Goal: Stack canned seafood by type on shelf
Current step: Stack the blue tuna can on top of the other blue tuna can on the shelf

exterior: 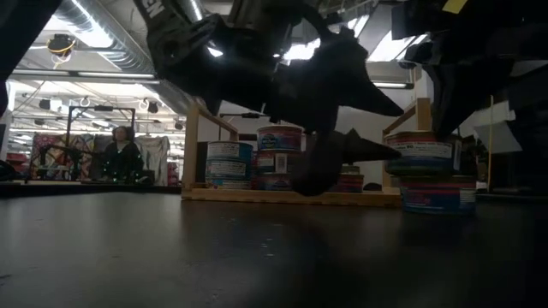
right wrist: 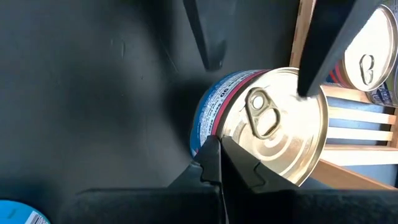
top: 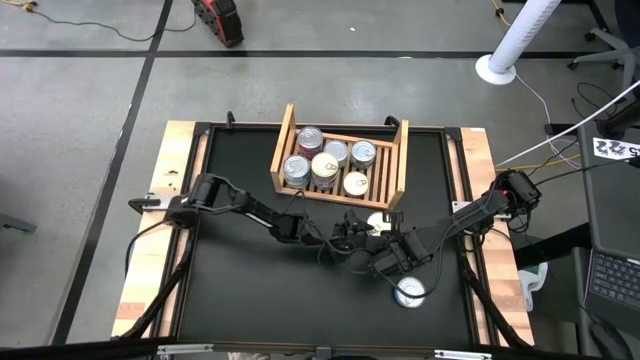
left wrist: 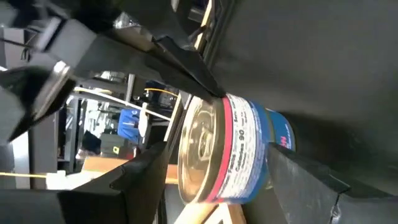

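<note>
While most of the print on the tins is too small to read, one tin (left wrist: 233,152) in the left wrist view is showing a blue and pink label with what looks like "90" on it; the rest of that writing is staying illegible. This tin is sitting on top of another tin just beside the front edge of the wooden shelf (top: 283,150), its pull-tab lid (right wrist: 273,121) facing up. The left claw (top: 362,228) is standing released, its fingers (left wrist: 298,180) spread to either side of the tin without pinching it. The right claw (top: 385,262) is hanging clenched and gripping nothing, close by the same tin. Inside the shelf, more than six tins (top: 325,162) are sitting together, some stacked; their blue and red labels are showing in the low view, but the lettering cannot be made out. Another tin (top: 409,291) is resting alone on the surface nearer the front edge, partly cut off in the right wrist view. From the low view, the arms are hiding much of the shelf, and a person (exterior: 122,154) is sitting far back in the room.
</note>
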Tool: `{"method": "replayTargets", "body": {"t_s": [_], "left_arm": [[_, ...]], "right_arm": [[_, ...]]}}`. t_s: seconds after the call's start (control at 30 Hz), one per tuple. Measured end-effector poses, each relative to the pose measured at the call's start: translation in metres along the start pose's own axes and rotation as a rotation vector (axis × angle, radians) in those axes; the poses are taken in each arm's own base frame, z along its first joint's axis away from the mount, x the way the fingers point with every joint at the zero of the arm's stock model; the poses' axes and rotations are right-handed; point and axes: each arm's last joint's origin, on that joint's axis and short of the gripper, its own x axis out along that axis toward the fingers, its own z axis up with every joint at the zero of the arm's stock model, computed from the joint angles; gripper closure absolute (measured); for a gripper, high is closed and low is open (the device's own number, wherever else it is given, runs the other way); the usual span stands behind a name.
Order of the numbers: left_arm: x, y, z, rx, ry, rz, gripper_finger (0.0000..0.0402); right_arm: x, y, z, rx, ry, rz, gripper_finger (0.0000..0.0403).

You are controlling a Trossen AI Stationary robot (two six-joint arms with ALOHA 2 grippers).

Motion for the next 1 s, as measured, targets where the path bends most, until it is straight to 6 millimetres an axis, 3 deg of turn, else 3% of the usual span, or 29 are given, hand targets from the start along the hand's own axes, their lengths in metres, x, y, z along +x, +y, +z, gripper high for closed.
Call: {"method": "replayTargets", "body": {"t_s": [0.2,1.0], "left_arm": [[0.0048,-0.0028,0.0001,0.051,0.027,-0.108,0.0134],[0.0068,0.0002,-0.0052,0.106,0.034,-0.099,0.0134]], "right_arm": [[-0.0001,-0.0002,-0.0003,-0.002,0.003,-0.001,0.0403],[-0.0001,0.0015,0.0033,0.015,-0.032,0.015,0.0403]]}}
